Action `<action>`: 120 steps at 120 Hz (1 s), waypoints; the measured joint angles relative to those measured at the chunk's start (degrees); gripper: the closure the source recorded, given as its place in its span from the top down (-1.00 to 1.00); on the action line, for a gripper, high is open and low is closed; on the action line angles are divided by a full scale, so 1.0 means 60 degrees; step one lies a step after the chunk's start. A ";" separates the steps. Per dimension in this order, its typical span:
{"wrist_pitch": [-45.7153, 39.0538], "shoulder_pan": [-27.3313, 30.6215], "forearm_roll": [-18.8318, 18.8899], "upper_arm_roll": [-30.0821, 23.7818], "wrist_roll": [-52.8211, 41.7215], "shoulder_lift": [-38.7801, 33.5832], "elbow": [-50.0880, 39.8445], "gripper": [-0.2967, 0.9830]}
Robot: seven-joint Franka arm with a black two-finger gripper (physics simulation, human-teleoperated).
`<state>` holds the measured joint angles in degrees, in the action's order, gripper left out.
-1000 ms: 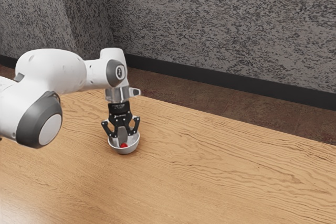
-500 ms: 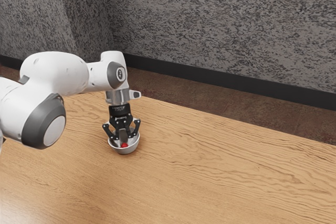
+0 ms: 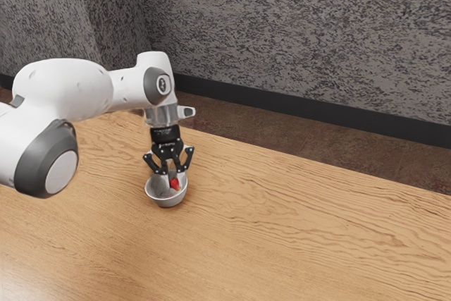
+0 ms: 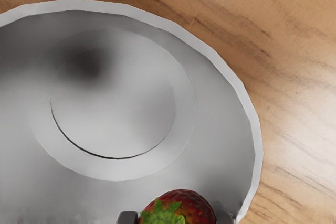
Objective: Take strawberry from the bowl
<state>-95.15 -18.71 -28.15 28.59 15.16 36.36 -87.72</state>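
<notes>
Grainy bench [image 3: 303,230] beneath the bowl [image 3: 166,201]; in the partly closed hand [image 3: 174,182], strawberry [image 4: 191,203], pinched from both sides, rim [image 4: 255,171] close beside one fingertip [image 4: 225,218]; probably lift straight up.

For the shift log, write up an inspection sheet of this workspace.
Surface: wooden table, light brown, visible grain.
Job's things: bowl upright on the table; red strawberry with green leaves, in or just over it, exact height unclear.
Clutter: nothing seen.
Grippers: one black gripper, its jaws shut on the strawberry from two sides.
Cables: nothing seen.
Surroundings: mottled gray wall, dark baseboard, brown floor.
</notes>
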 joint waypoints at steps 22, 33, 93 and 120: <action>-0.0073 -0.0443 0.0713 -0.0578 0.0163 -0.1319 -0.0578 -0.50; -0.0115 -0.0853 0.0783 -0.0882 0.0286 -0.1139 -0.0443 -0.50; -0.0334 -0.0853 0.0168 -0.1413 0.0585 0.0340 0.0531 0.05; -0.0302 0.1521 0.2103 -0.3414 0.0108 -0.4974 -0.0462 0.34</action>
<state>-96.96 -9.58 -15.53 8.10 15.82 6.51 -90.49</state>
